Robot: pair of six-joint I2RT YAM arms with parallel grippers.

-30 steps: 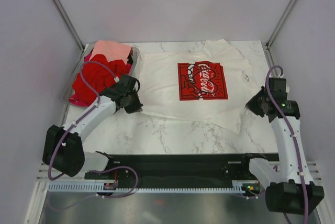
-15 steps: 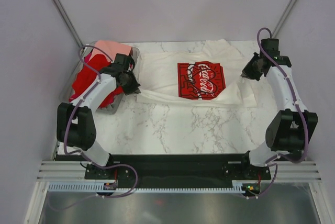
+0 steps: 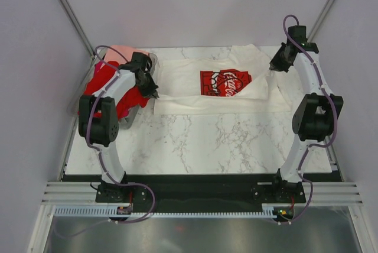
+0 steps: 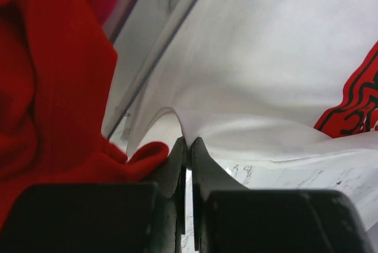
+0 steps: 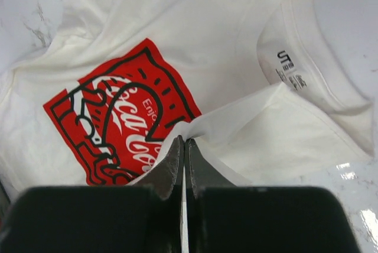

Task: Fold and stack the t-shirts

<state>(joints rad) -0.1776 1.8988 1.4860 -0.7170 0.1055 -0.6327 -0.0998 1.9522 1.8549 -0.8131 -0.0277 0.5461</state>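
**Cream-white tee [image 3: 195, 102] on the marble table [image 3: 207, 140].** The tee is doubled along a crease that runs left to right, so its long axis is set across the table, between the left arm [image 3: 118, 81] and the right arm [image 3: 311, 75].

The raised edge is held at both ends. In the left wrist view the left jaws are pressed together on a white corner, just beside the clear bin [image 4: 156, 40]. In the right wrist view the right jaws are pinched on a white edge above the red Coca-Cola print [image 5: 118, 123], with the collar label [image 5: 286, 61] seen beyond them. Each end is thus served by the arm on its own side, and neither arm is nearer the middle.

The rest of the cloth lies ahead of and below both pairs of jaws. The coming step is judged to be the laying of the held edge onto the far half, square to the crease.

At the left, the bin with the bright red tees [image 3: 100, 90] and a salmon-pink tee [image 3: 121, 53] is close to the left jaws. A red fold is seen against the left finger, so a snag there is possible.
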